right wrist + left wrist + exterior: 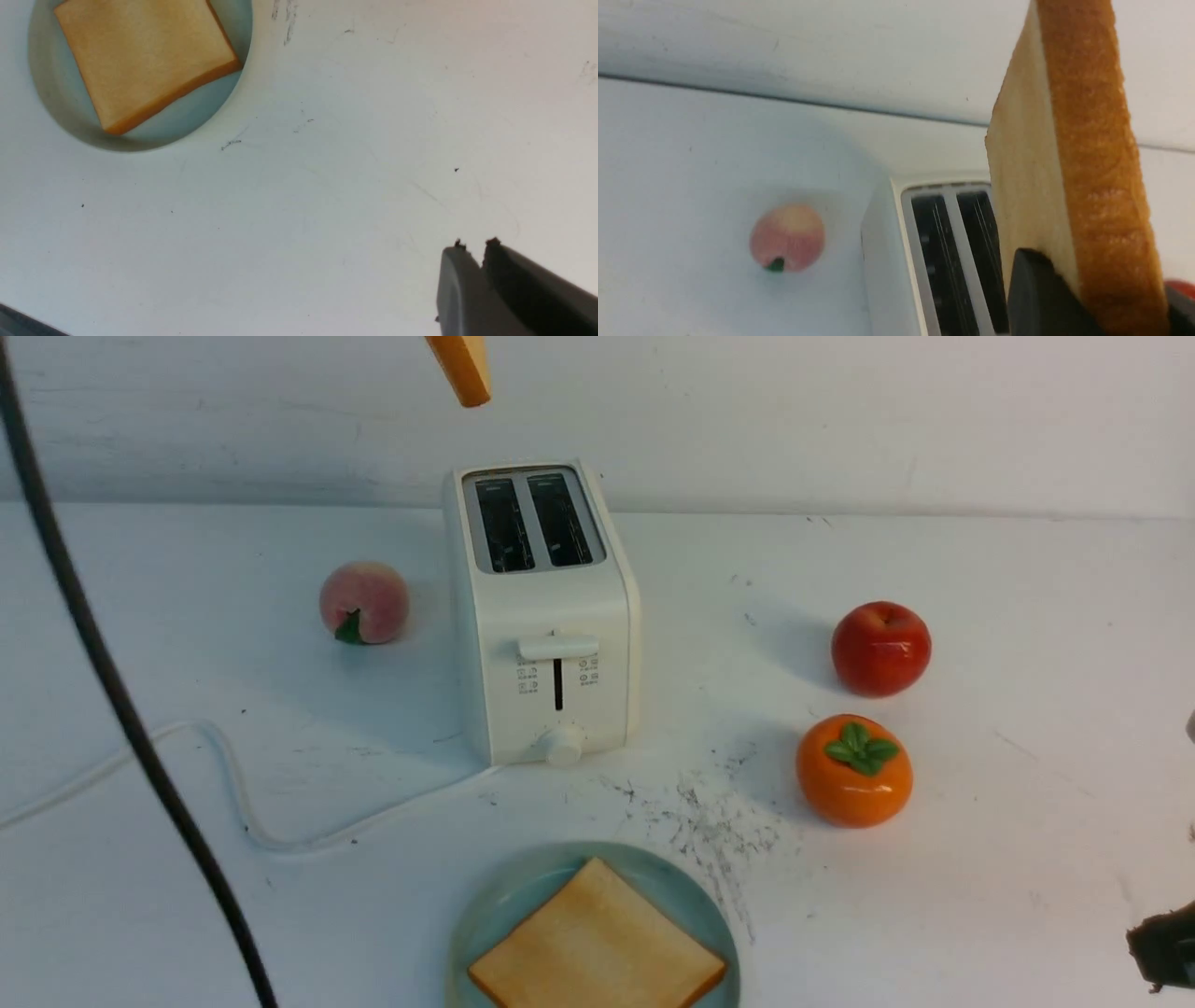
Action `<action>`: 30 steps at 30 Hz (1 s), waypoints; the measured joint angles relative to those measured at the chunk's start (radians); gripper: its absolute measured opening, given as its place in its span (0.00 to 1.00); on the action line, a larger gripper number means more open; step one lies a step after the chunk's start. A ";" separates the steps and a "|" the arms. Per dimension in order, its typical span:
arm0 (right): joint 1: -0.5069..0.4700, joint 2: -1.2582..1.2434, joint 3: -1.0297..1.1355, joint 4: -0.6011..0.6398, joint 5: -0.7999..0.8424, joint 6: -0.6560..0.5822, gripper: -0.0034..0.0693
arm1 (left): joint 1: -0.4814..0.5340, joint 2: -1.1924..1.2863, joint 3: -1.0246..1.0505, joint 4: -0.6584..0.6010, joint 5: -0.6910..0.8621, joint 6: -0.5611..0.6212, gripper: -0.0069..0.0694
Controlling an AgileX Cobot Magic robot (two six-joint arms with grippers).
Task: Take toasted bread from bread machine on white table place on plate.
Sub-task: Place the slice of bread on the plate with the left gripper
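The left claw (1106, 303) pinches one toasted bread slice (1064, 154) on edge, long axis upright, above the bread machine (546, 616). From the front only its lower corner shows. The other slice (597, 947) lies flat on the plate (495, 905) at the machine's 6 o'clock, one corner pointing to 12. The right claw (473, 249), over the desk (980, 896) around 4 o'clock, looks nearly closed and empty.

toast slice (597, 947) flat on plate (509, 896), toaster (546, 635) behind

Front view shares bread machine (551, 616) with left wrist, plate (504, 896) with right.
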 joint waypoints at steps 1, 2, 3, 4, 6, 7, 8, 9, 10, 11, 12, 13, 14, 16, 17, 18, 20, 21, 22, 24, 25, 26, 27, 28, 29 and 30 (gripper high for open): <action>0.000 0.000 0.000 0.000 0.000 0.000 0.15 | 0.000 -0.022 0.003 -0.029 0.020 0.041 0.25; 0.000 0.000 0.000 0.000 0.000 0.000 0.15 | 0.000 -0.037 0.017 -0.046 0.020 0.066 0.25; 0.000 0.000 0.000 0.000 0.000 0.000 0.15 | 0.000 -0.058 0.039 -0.065 0.020 0.092 0.25; 0.000 0.000 0.000 0.001 0.000 0.000 0.15 | 0.000 -0.080 0.069 -0.085 0.020 0.107 0.25; 0.000 0.000 0.000 0.000 0.000 0.000 0.15 | 0.000 -0.130 0.149 -0.133 0.020 0.122 0.25; 0.000 0.000 0.000 0.000 0.000 0.000 0.15 | 0.000 -0.158 0.207 -0.169 0.020 0.128 0.25; 0.000 0.000 0.000 0.000 0.000 0.000 0.15 | 0.000 -0.181 0.260 -0.211 0.020 0.138 0.25; 0.000 0.000 0.000 0.000 0.000 0.000 0.15 | 0.001 -0.211 0.333 -0.259 0.020 0.151 0.25; 0.000 0.000 0.000 0.000 0.000 0.000 0.15 | 0.001 -0.217 0.364 -0.270 0.020 0.154 0.25; 0.000 0.000 0.000 0.000 0.000 0.000 0.15 | 0.002 -0.259 0.461 -0.335 0.020 0.181 0.25; 0.000 0.000 0.000 0.000 0.000 0.000 0.15 | 0.002 -0.293 0.582 -0.417 0.020 0.221 0.25; 0.000 0.000 0.000 0.000 0.000 0.000 0.15 | 0.002 -0.304 0.600 -0.428 0.020 0.226 0.25; 0.000 0.000 0.000 0.000 0.000 0.000 0.15 | 0.002 -0.333 0.708 -0.512 0.015 0.267 0.25; 0.000 0.000 0.000 0.000 -0.001 0.000 0.16 | 0.002 -0.373 0.900 -0.632 -0.043 0.330 0.25; 0.000 0.000 0.000 0.000 -0.001 0.000 0.16 | 0.002 -0.375 0.932 -0.656 -0.050 0.343 0.25; 0.000 0.000 0.000 0.000 -0.006 0.000 0.16 | 0.002 -0.389 1.033 -0.744 -0.115 0.401 0.25; 0.000 0.000 0.000 0.000 -0.008 0.000 0.16 | 0.002 -0.394 1.141 -0.830 -0.172 0.463 0.25; 0.000 0.000 0.000 0.000 -0.008 0.000 0.16 | 0.002 -0.392 1.208 -0.900 -0.213 0.523 0.25; 0.000 0.000 0.000 0.000 -0.009 0.000 0.16 | 0.002 -0.388 1.247 -0.946 -0.236 0.570 0.25; 0.000 0.000 0.000 0.000 -0.011 0.000 0.17 | 0.002 -0.373 1.297 -1.011 -0.261 0.650 0.25; 0.000 0.000 0.000 0.000 -0.011 0.000 0.17 | 0.002 -0.361 1.313 -1.033 -0.268 0.690 0.25; 0.000 0.000 0.000 0.000 -0.011 0.000 0.17 | 0.002 -0.353 1.319 -1.045 -0.272 0.718 0.25; 0.000 0.000 0.000 0.000 -0.011 0.000 0.17 | 0.002 -0.340 1.324 -1.055 -0.273 0.745 0.25; 0.000 0.000 0.000 0.000 -0.011 0.000 0.17 | 0.002 -0.326 1.327 -1.062 -0.275 0.764 0.25; 0.000 0.000 0.000 0.000 -0.011 0.000 0.17 | 0.002 -0.315 1.327 -1.064 -0.276 0.775 0.25; 0.000 0.000 0.000 0.000 -0.011 0.000 0.17 | 0.002 -0.301 1.327 -1.065 -0.276 0.785 0.25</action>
